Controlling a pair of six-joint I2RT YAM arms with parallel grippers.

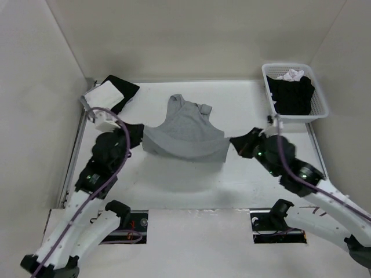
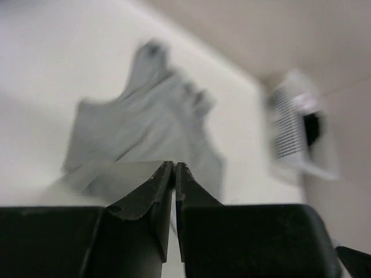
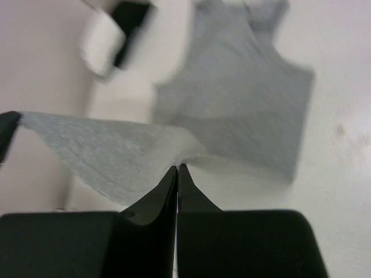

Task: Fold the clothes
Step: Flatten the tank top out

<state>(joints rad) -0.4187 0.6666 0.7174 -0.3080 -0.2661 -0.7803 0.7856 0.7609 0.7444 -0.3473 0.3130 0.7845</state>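
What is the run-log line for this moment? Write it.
left tool: shut on grey top, left hem corner | right tool: shut on right hem corner | hem: lifted | fold: not yet made

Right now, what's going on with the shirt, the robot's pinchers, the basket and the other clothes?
grey top: spread out, near hem lifted and stretched between both arms.
left gripper: jaws shut on the top's left hem corner.
right gripper: jaws shut on its right hem corner.
basket: upright, holding black clothes and something white.
white cloth: folded, lying on a black garment.
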